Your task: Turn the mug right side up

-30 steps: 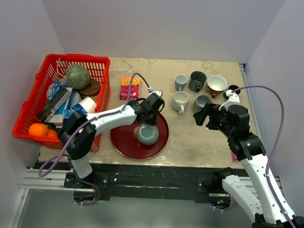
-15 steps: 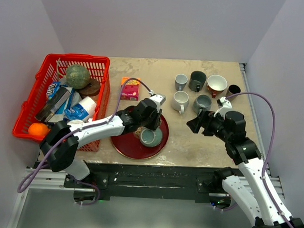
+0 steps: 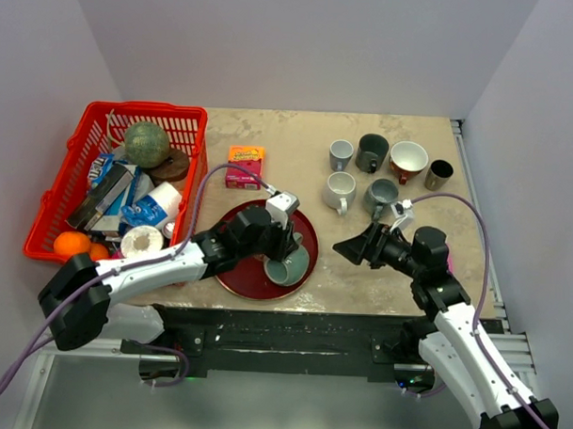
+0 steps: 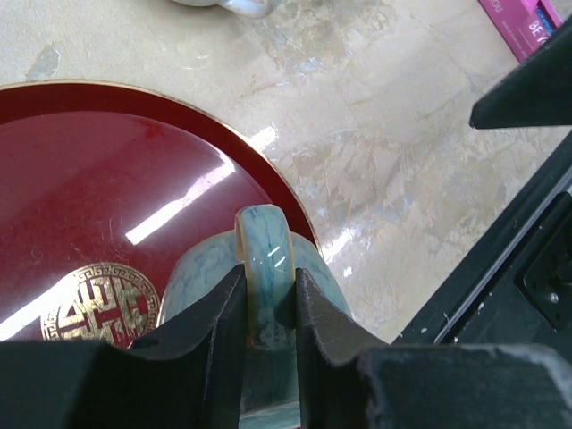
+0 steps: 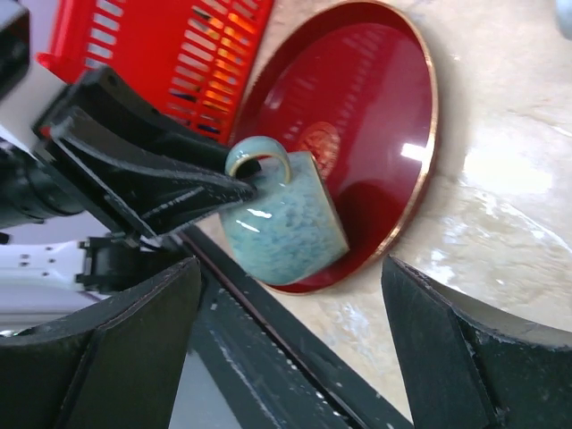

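Observation:
The teal glazed mug (image 3: 286, 268) is over the near right part of the round red tray (image 3: 236, 269). My left gripper (image 3: 283, 244) is shut on the mug's handle (image 4: 264, 255) and holds the mug tilted, as the right wrist view shows (image 5: 284, 225). The tray also shows in the left wrist view (image 4: 89, 179) and the right wrist view (image 5: 375, 107). My right gripper (image 3: 353, 247) is open and empty, just right of the tray and pointing at the mug, apart from it.
A red basket (image 3: 191, 126) full of groceries stands at the left. Several upright mugs (image 3: 340, 191) stand at the back right. A pink box (image 3: 244, 166) lies behind the tray. The table's front edge (image 5: 295, 340) is just below the mug.
My left gripper has drawn back toward the near edge with the mug, which is now tilted. My right gripper has moved left and nearer, toward the tray.

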You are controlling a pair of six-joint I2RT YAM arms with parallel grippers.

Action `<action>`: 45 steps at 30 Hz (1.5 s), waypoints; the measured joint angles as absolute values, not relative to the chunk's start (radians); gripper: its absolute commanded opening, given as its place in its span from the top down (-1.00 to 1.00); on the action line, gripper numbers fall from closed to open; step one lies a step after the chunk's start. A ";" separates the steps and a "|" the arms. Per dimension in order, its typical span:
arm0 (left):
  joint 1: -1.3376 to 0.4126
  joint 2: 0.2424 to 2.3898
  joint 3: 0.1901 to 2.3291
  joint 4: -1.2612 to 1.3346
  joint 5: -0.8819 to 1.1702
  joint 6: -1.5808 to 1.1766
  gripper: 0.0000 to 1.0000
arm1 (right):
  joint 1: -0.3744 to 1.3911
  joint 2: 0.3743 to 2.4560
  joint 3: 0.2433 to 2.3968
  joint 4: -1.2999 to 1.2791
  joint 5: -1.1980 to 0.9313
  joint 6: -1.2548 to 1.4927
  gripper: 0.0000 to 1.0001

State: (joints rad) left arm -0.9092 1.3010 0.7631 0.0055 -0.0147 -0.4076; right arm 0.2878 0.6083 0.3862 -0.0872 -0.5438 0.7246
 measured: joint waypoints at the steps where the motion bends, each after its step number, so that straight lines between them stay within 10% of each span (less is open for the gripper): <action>1: -0.910 1.280 0.744 0.014 -0.008 -0.407 1.00 | 0.288 0.609 0.380 -0.068 -0.553 0.739 -0.71; 21: -0.930 1.026 0.731 0.030 0.289 -0.317 1.00 | 0.378 0.726 0.386 0.429 -0.765 0.823 -0.71; 32: -0.930 0.925 0.790 0.019 0.453 -0.324 1.00 | 0.552 0.786 0.458 0.515 -0.800 0.685 -0.08; 45: -0.931 0.930 0.790 0.062 0.582 -0.373 1.00 | 0.577 0.786 0.479 0.541 -0.905 0.587 0.00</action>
State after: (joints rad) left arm -0.9306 0.9302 0.7902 0.0624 0.5823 -0.3729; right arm 0.5774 0.7856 0.4789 0.5407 -0.9047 0.5869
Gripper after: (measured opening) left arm 0.283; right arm 0.530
